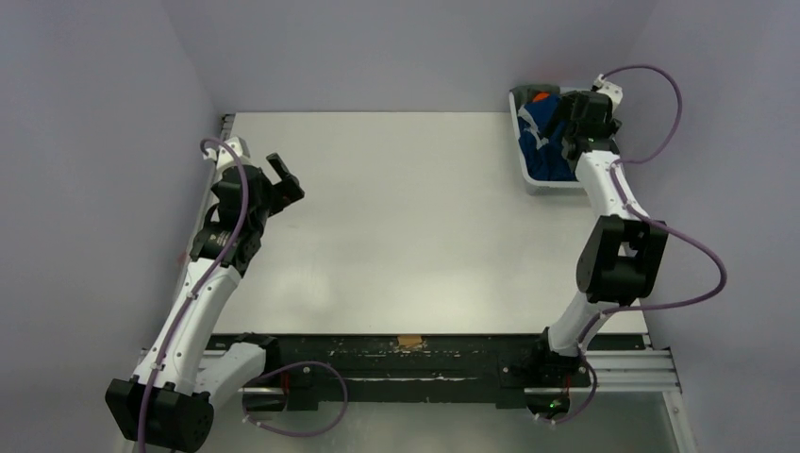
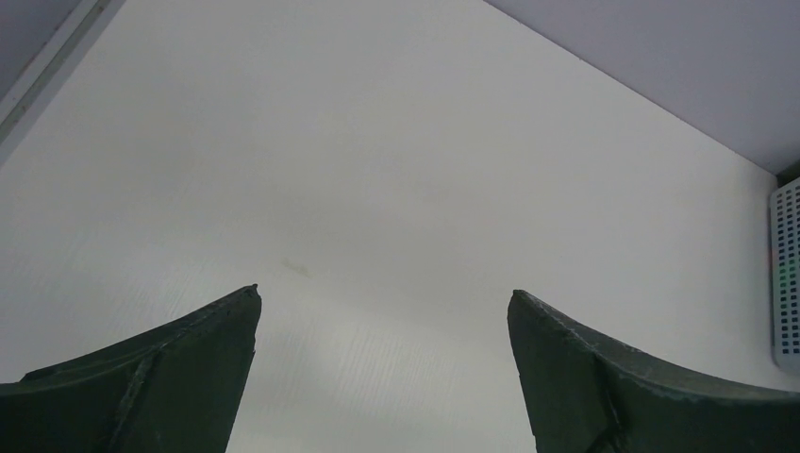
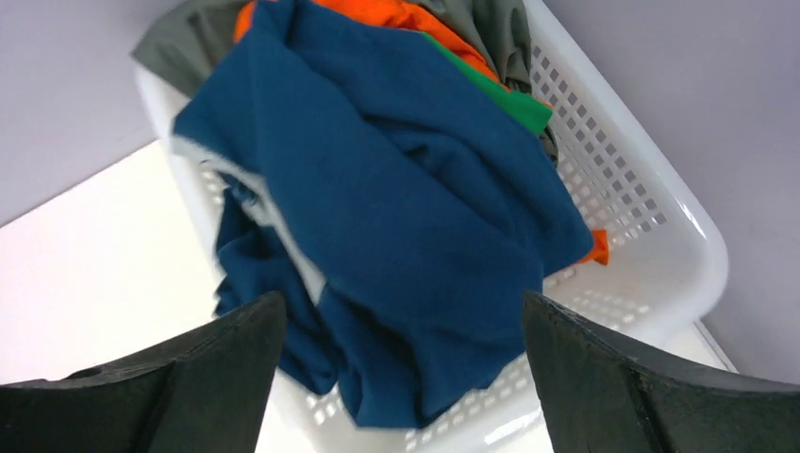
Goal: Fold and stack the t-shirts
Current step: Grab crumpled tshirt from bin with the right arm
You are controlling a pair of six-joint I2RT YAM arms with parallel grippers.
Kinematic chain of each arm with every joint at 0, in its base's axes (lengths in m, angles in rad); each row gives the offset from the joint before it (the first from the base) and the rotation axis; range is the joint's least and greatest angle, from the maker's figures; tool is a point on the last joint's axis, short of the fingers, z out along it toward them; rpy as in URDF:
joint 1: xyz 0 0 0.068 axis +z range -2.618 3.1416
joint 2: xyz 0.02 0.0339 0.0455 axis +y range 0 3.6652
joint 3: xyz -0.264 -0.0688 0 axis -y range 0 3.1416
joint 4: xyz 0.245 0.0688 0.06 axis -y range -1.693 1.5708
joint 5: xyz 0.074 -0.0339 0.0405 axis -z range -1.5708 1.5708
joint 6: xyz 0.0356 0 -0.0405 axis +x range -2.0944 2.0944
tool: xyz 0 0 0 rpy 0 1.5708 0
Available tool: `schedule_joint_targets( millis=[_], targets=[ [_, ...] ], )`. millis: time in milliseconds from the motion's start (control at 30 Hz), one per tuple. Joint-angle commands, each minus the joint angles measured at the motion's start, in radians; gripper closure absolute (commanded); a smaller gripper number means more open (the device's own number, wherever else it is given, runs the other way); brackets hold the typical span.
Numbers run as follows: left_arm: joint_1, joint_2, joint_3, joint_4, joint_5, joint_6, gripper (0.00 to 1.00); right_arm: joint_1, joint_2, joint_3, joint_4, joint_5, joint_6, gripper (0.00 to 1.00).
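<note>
Where right hand (image 3: 401, 302) gapes, blue t-shirt (image 3: 396, 208) — lengthwise along basket (image 3: 660, 231).

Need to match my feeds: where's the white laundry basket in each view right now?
Top external: white basket at the table's far right corner, partly under the right arm.
Left wrist: only a perforated strip of its wall at the right edge.
Right wrist: fills the centre and right, rim visible, clothes heaped inside.
Shared landmark: the pale table top, visible in all three.
</note>
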Motion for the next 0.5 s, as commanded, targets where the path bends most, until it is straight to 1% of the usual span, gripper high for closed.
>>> schedule_joint_targets(
  millis=[0, 67, 167, 200, 267, 333, 400, 433, 467],
  targets=[
    [-0.001, -0.002, 0.015, 0.001, -0.010, -0.044, 0.00, -0.057, 0.154, 0.162, -0.090, -0.098, -0.014, 0.11],
    [-0.002, -0.006, -0.002, 0.006, -0.001, -0.066, 0.00, -0.067, 0.220, 0.226, -0.110, -0.137, -0.034, 0.15],
    [-0.002, -0.019, -0.037, 0.025, 0.018, -0.098, 0.00, -0.073, 0.294, 0.293, -0.103, -0.137, -0.057, 0.18],
    [-0.003, -0.024, -0.049, 0.027, 0.023, -0.104, 0.00, -0.075, 0.311, 0.312, -0.104, -0.139, -0.062, 0.20],
    [-0.003, -0.032, -0.062, 0.022, 0.024, -0.116, 0.00, -0.078, 0.342, 0.349, -0.100, -0.143, -0.071, 0.30],
    [-0.003, -0.039, -0.075, 0.016, 0.014, -0.130, 0.00, -0.083, 0.357, 0.356, -0.075, -0.135, -0.068, 0.48],
    [-0.003, -0.044, -0.079, 0.007, 0.005, -0.140, 0.00, -0.087, 0.364, 0.362, -0.065, -0.137, -0.065, 0.71],
    [-0.003, -0.047, -0.079, 0.006, 0.005, -0.145, 0.00, -0.089, 0.363, 0.369, -0.065, -0.141, -0.066, 0.79],
    [-0.003, -0.049, -0.081, 0.010, 0.000, -0.148, 0.00, -0.090, 0.359, 0.376, -0.068, -0.142, -0.069, 0.83]
  ],
)
